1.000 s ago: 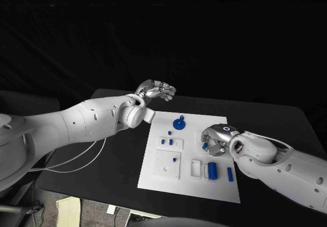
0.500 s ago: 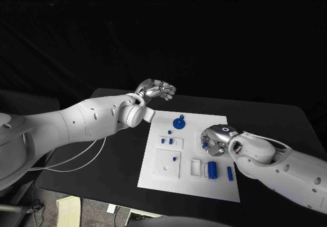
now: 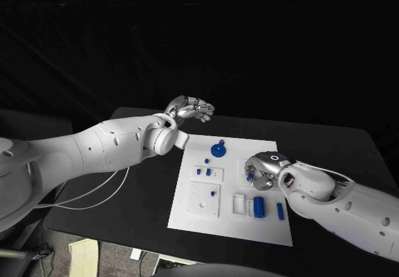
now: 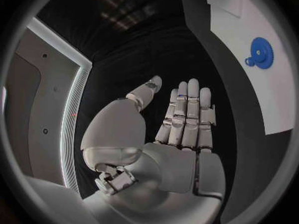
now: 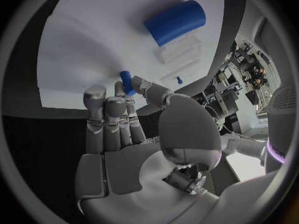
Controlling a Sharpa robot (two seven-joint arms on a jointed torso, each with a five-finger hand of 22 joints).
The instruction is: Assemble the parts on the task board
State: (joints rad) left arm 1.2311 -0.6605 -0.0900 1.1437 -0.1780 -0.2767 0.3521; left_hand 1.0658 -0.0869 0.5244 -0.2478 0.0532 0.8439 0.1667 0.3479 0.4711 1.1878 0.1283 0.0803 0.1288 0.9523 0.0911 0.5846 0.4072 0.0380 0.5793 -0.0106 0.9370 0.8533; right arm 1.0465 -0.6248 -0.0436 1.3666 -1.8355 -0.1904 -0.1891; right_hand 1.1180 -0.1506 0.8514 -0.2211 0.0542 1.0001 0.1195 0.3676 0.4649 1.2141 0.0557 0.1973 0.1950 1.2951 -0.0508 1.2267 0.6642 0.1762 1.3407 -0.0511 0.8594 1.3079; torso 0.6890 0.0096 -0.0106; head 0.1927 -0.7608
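The right hand (image 3: 263, 171) is low over the task board (image 3: 193, 216), and its fingers (image 5: 107, 115) reach a small blue peg (image 5: 126, 81); it looks pinched against the thumb, though the grip is hard to confirm. Just beyond those fingertips lies a blue cylinder (image 5: 176, 21) beside a white raised block (image 5: 179, 49). The left hand (image 3: 189, 109) is raised off the far edge of the board, holding nothing, its fingers (image 4: 187, 115) straight and together. A blue gear (image 3: 218, 152) sits on the board between the two hands.
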